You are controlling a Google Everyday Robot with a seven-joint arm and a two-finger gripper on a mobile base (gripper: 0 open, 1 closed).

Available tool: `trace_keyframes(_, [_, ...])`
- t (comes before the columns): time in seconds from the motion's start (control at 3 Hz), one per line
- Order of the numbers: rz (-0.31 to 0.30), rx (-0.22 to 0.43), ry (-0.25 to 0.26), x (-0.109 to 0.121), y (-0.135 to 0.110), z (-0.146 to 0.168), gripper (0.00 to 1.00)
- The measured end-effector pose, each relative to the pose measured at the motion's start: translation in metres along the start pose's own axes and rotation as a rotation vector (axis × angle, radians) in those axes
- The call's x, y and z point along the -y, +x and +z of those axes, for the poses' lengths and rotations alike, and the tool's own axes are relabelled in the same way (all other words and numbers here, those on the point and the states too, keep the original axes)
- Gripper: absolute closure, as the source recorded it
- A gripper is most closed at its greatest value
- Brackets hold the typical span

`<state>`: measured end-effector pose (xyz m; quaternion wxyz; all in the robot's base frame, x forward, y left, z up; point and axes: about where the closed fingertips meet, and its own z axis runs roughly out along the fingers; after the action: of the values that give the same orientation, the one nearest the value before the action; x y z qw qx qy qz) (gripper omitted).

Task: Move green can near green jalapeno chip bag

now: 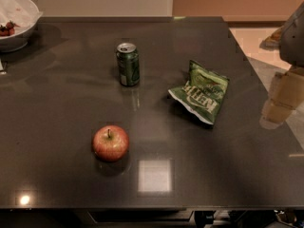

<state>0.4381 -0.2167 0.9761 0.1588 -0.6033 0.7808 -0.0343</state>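
The green can [128, 64] stands upright on the dark table [57, 108], left of centre toward the back, with its silver top and pull tab showing. The green jalapeno chip bag [201, 93] lies crinkled to the right of the can, about a can's height away, with white lettering and a white edge. My gripper [281, 99] hangs at the right edge of the view, over the table's right side, to the right of the bag and apart from it. It holds nothing that I can see.
A red apple [110, 143] sits in front of the can, toward the near edge. A white bowl [16, 18] with dark red fruit stands at the back left corner. The table's right edge borders a light floor [256, 42].
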Motion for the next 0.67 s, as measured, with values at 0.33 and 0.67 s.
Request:
trace_keyframes(0.33, [0.0, 0.0, 0.0, 0.0, 0.0, 0.0, 0.0])
trace_keyframes(0.67, [0.0, 0.002, 0.0, 0.0005, -0.0005, 0.0003, 0.0])
